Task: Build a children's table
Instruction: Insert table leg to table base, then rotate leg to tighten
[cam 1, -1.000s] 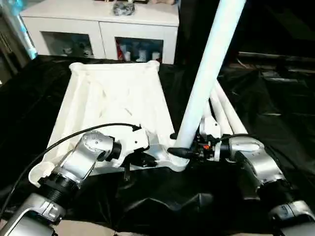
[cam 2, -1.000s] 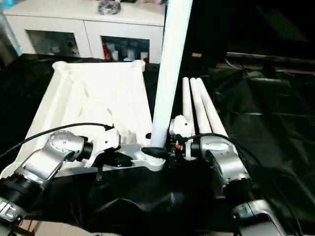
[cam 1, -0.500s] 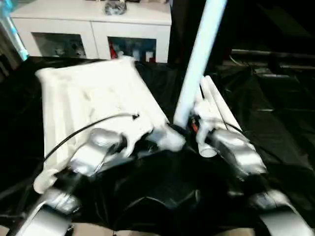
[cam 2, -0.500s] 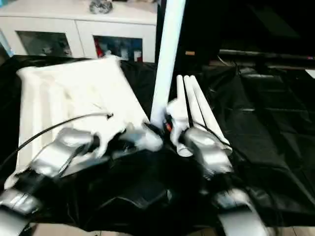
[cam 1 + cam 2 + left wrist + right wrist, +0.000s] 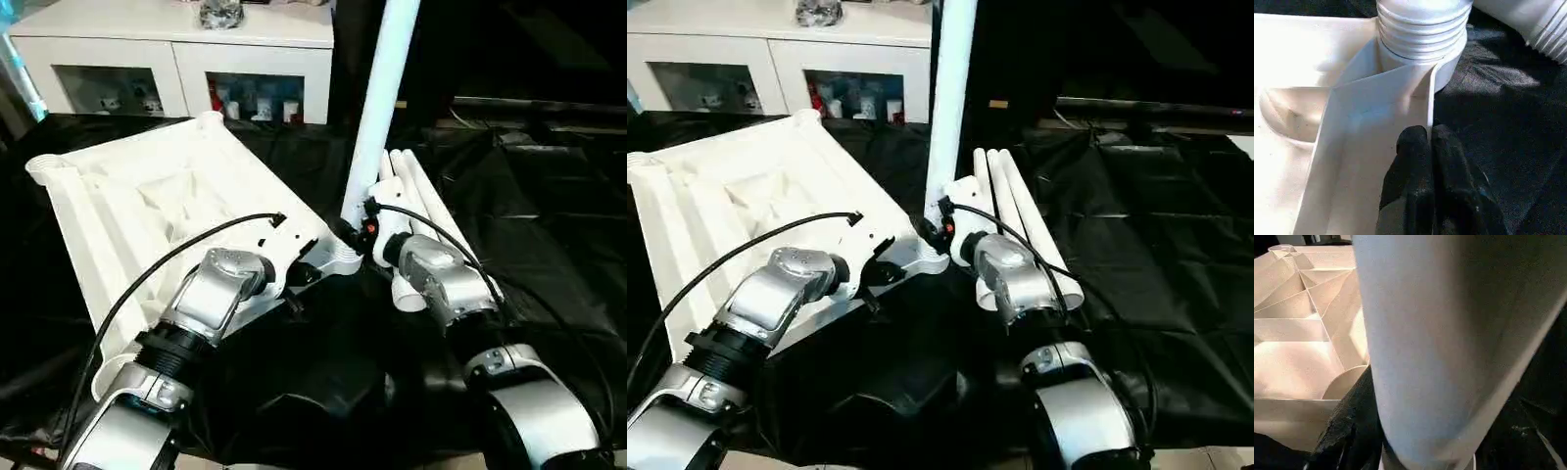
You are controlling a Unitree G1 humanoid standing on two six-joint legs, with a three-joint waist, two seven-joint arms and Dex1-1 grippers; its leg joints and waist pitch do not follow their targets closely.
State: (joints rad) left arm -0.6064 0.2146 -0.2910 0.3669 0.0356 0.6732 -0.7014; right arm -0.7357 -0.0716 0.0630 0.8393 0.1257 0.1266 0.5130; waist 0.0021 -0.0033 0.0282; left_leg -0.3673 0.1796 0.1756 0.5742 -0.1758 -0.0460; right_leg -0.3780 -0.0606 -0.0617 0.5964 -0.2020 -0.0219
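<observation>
The left pincer (image 5: 1431,147) has its two black fingers pressed together on a thin rib at the edge of the white tabletop (image 5: 147,211), just short of the round corner socket (image 5: 1422,54). In the head views that pincer (image 5: 299,277) sits at the tabletop's near right corner, with the silver left forearm (image 5: 211,294) reaching up from about seven o'clock and a black cable (image 5: 176,259) arching over it.

The right pincer (image 5: 355,233) is clamped on the foot of a white tube leg (image 5: 380,98), its fingers spread to the tube's width. The leg stands nearly upright in that same corner socket, its threaded end (image 5: 1422,27) seated in the collar. The right forearm (image 5: 441,279) comes in from five o'clock and lies across the near ends of the spare tube legs (image 5: 416,191), which lie side by side just right of the standing leg.

The tabletop lies ribbed underside up, skewed, on a bench covered with black sheeting (image 5: 549,225). At eleven o'clock stands a white cabinet (image 5: 176,59) with glass doors and small objects behind them.
</observation>
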